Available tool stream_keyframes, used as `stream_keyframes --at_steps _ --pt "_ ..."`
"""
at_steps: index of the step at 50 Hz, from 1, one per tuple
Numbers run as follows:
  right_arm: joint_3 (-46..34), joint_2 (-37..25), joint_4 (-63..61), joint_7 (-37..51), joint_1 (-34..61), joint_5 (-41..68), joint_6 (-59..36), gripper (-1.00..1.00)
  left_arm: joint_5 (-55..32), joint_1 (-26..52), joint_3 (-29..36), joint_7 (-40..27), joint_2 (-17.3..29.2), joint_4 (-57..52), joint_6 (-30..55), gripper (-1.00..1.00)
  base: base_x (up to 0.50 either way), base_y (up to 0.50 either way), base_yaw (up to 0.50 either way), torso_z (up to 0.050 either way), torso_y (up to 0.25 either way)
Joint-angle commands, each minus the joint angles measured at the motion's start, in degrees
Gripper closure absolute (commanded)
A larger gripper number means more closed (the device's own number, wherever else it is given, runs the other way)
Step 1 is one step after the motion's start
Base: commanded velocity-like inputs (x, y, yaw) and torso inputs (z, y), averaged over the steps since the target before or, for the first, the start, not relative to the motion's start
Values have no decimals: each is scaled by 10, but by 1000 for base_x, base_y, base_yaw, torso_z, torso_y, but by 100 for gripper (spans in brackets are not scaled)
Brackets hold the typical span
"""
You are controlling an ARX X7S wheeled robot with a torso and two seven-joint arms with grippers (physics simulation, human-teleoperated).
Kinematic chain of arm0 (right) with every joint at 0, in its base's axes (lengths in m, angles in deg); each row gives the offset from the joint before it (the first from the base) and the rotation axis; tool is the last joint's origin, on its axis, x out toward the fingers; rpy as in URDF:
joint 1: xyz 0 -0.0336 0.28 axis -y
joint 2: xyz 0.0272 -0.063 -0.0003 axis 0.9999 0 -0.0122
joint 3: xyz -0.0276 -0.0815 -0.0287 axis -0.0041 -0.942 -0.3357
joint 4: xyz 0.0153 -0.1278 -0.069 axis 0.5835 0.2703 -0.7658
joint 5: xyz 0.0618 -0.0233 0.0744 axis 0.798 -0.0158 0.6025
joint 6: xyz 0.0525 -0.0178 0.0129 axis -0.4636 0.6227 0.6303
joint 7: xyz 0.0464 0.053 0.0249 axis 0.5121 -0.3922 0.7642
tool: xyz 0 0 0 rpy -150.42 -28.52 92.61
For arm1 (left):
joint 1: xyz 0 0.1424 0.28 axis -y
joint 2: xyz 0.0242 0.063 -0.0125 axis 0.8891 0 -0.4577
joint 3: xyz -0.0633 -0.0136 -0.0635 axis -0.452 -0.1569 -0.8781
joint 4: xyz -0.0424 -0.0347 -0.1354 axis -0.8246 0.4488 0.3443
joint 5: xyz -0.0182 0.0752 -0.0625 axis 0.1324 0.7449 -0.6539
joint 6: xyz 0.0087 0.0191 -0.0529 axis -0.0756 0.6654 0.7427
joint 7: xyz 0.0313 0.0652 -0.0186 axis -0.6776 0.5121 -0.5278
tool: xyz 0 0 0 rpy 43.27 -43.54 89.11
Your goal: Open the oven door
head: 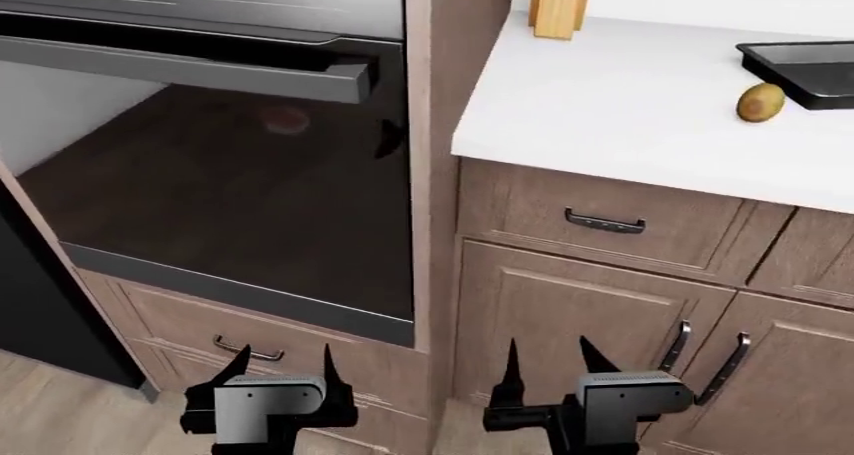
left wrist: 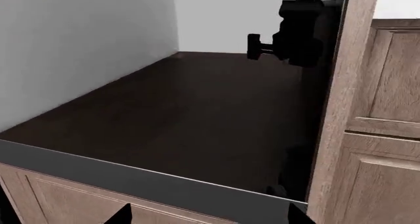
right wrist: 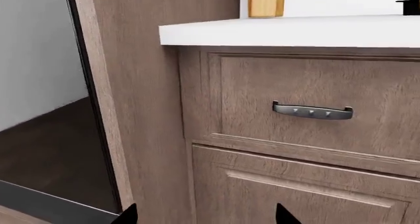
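Observation:
The oven door (head: 227,205) is a wide panel of glossy black glass in the head view's upper left. It stands upright in the wooden cabinet, with its long grey bar handle (head: 187,67) along the top edge. My left gripper (head: 283,360) is open and empty, low in front of the drawer under the door. My right gripper (head: 550,350) is also open and empty, facing the cabinet to the door's right. The left wrist view faces the glass (left wrist: 196,115) and its grey bottom trim (left wrist: 164,184). The right wrist view catches the door's edge (right wrist: 46,150).
A drawer (head: 254,353) sits under the oven. On the right are a drawer with a dark handle (right wrist: 312,111) and cabinet doors with bar handles (head: 727,367). The white counter (head: 627,105) bears a wooden block (head: 561,5), a brown round fruit (head: 761,102) and a black tray (head: 807,70).

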Motion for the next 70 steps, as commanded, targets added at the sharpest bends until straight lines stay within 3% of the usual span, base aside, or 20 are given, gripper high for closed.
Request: stream_keyframes --at_steps 1,16,23,53,55,59,62,64,67,70 --pt "-8 -4 3 1 1 -1 -2 -100 -4 0 3 -4 2 0 -1 -100 31 -433 0 0 0" --pt "-21 -9 7 2 2 -8 3 -100 4 11 -2 -37 0 8 18 -100 0 -22 0 0 0" --pt "-23 -10 7 4 2 -8 3 -100 25 20 -2 -69 -2 12 42 -100 0 0 0 -49 -58" --pt "-28 -16 8 11 4 0 7 -100 23 22 11 -75 5 17 32 -100 0 0 0 -50 -38" --pt "-29 -17 7 12 4 1 7 -100 8 20 5 -70 3 15 24 -100 0 0 0 -25 0" --pt "-29 -17 8 13 4 2 7 -100 -72 19 -22 -52 -3 -10 90 -100 0 0 0 0 0" --pt "-27 -18 5 13 4 7 7 -100 -77 18 -18 -50 4 -23 112 -100 0 0 0 0 0" --pt "-26 -18 10 12 5 10 9 -100 -37 19 -2 -69 23 -55 121 -100 0 0 0 0 0" --pt "-26 -20 3 13 3 13 5 -100 43 27 20 -87 82 -109 144 -100 0 0 0 0 0" --pt "-26 -21 0 12 5 16 4 -100 170 46 41 -111 170 -189 228 -100 0 0 0 0 0"
